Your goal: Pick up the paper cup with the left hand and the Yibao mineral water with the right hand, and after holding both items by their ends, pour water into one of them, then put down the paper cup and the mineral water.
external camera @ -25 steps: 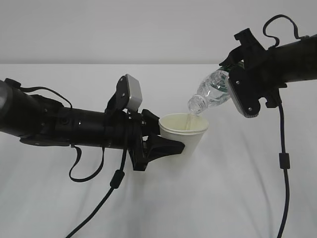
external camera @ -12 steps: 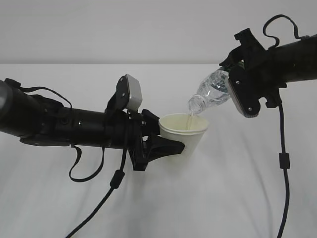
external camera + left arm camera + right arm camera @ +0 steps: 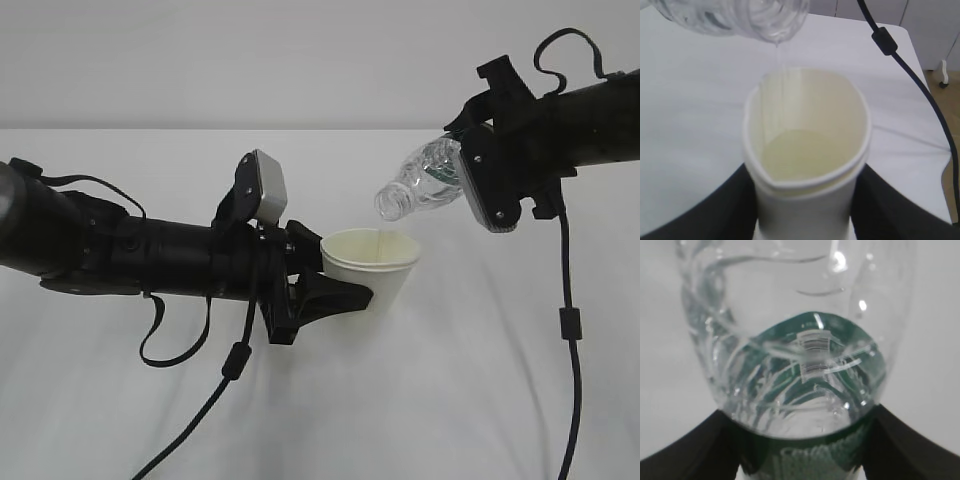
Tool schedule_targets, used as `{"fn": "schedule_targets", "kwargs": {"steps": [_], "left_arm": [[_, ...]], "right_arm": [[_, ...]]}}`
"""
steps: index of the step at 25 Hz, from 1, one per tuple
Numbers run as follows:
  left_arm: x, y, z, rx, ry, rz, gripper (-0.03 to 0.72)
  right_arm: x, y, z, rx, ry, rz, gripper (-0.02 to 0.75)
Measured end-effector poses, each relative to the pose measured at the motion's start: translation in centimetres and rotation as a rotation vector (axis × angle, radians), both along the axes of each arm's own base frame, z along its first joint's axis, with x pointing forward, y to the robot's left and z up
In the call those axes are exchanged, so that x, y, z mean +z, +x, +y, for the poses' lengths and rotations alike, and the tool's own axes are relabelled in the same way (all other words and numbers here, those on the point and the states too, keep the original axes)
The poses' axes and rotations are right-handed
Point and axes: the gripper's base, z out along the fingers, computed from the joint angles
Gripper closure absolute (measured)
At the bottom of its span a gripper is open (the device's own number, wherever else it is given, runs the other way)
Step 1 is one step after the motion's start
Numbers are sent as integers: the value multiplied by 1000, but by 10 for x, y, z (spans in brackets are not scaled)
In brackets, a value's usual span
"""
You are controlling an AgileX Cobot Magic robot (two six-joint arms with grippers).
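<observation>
1. The counter (image 3: 480, 400) is a white surface; its far edge runs across the exterior view behind both arms. The near right part is open except for a black cable (image 3: 570, 330) hanging from the right arm.
2. The paper cup (image 3: 368, 268) is held above the counter, near its middle, upright with a slight tilt. It is clamped at its lower body by the left claw (image 3: 318, 292). The squeezed rim is oval in the left wrist view, with shallow water inside.
3. The left arm (image 3: 120, 250) reaches in roughly level from the left edge, its wrist camera housing (image 3: 265, 187) on top.
4. The Yibao mineral water (image 3: 420, 178) is held above and to the right of the cup. It is tilted with its open mouth downward, directly over the cup's rim and apart from it. A thin stream falls from the mouth into the cup.
5. The right claw (image 3: 470, 165) is clamped on the bottle's base end; the right arm (image 3: 580, 125) descends from the upper right.
6. A clear gap separates the two claws.
</observation>
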Motion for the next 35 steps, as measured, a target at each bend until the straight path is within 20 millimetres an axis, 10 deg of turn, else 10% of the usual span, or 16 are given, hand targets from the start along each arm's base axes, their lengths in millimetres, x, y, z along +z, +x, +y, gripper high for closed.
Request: {"fn": "schedule_targets", "kwargs": {"steps": [24, 35], "left_arm": [[1, 20, 6, 219, -7, -34, 312], [4, 46, 43, 387, -28, -28, 316]], "right_arm": [[2, -4, 11, -207, 507, 211, 258], [5, -4, 15, -325, 757, 310, 260]]}}
